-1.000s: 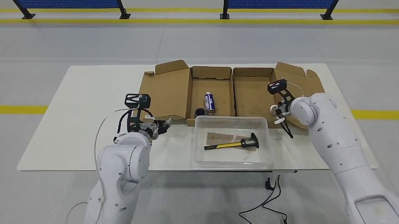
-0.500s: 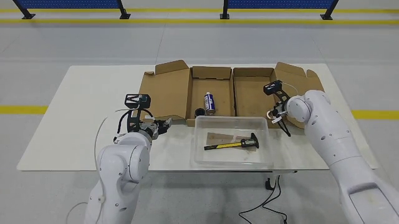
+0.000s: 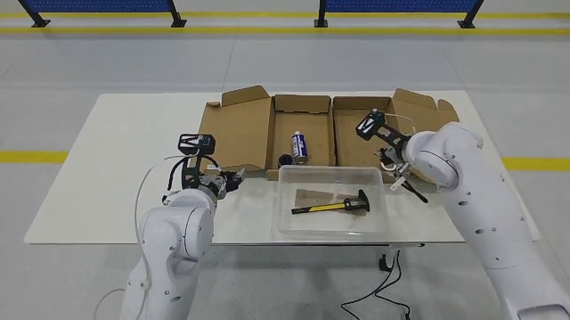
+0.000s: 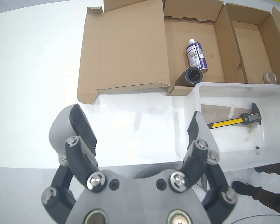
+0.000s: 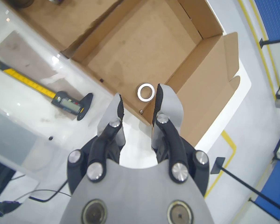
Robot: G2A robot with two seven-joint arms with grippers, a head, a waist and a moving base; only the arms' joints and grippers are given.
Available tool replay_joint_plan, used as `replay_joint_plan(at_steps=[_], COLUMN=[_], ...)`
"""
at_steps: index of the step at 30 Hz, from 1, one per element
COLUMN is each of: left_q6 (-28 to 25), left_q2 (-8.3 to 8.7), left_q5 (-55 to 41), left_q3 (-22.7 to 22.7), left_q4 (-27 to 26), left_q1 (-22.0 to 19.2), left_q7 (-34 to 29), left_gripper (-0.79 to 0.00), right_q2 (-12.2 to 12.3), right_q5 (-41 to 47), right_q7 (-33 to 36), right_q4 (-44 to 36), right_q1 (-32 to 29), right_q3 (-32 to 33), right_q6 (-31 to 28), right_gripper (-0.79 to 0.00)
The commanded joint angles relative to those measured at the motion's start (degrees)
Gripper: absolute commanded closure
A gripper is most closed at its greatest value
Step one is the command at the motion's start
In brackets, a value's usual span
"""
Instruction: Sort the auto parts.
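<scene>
Hovering over the right cardboard box's (image 5: 142,36) front-right corner, the right gripper (image 5: 138,92) holds its jaws partly spread above a flat metal ring (image 5: 146,99). The left gripper (image 4: 135,111), jaws wide apart, hangs near the table's (image 4: 37,71) front edge. A clear plastic bin (image 4: 224,87) with a digital caliper (image 4: 235,120) fronts both boxes; a spray can (image 4: 196,54) lies and a black tube (image 4: 189,78) stands in the left box (image 4: 177,36).

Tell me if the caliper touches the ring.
Apart. Right wrist view: caliper lies in the bin, ring in the box, a cardboard wall between them.

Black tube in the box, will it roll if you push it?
Probably not: the black round tube stands on its end. The blue-and-white spray can beside it might block it. Its open end looks hollow, so likely light.
</scene>
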Motion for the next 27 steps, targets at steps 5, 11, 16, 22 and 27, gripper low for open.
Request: replay_joint_plan(at_steps=[5, 11, 16, 22, 27], left_q6=[0.0, 0.0, 0.0, 0.0, 0.0], left_q2=[0.0, 0.0, 0.0, 0.0, 0.0], left_q5=[0.0, 0.0, 0.0, 0.0, 0.0], left_q3=[0.0, 0.0, 0.0, 0.0, 0.0], left_q4=[0.0, 0.0, 0.0, 0.0, 0.0], left_q1=[0.0, 0.0, 0.0, 0.0, 0.0], left_q7=[0.0, 0.0, 0.0, 0.0, 0.0], left_gripper=[-0.785, -0.785, -0.785, -0.785, -0.785], right_q2=[1.06, 2.34, 2.71, 2.59, 1.82], right_q5=[2.0, 7.18, 12.06, 16.88, 19.95], right_q7=[0.91, -1.41, -2.47, -2.76, -3.33], right_q4=[-4.6, 1.7, 6.86, 12.19, 16.35], right_q1=[-1.02, 3.85, 8.25, 12.54, 15.07], right_q3=[-6.99, -16.99, -24.49, -31.81, -35.57], right_q6=[-5.92, -8.24, -9.31, -9.59, -10.16], right_gripper=[-0.419, -0.68, -0.665, -0.65, -0.619])
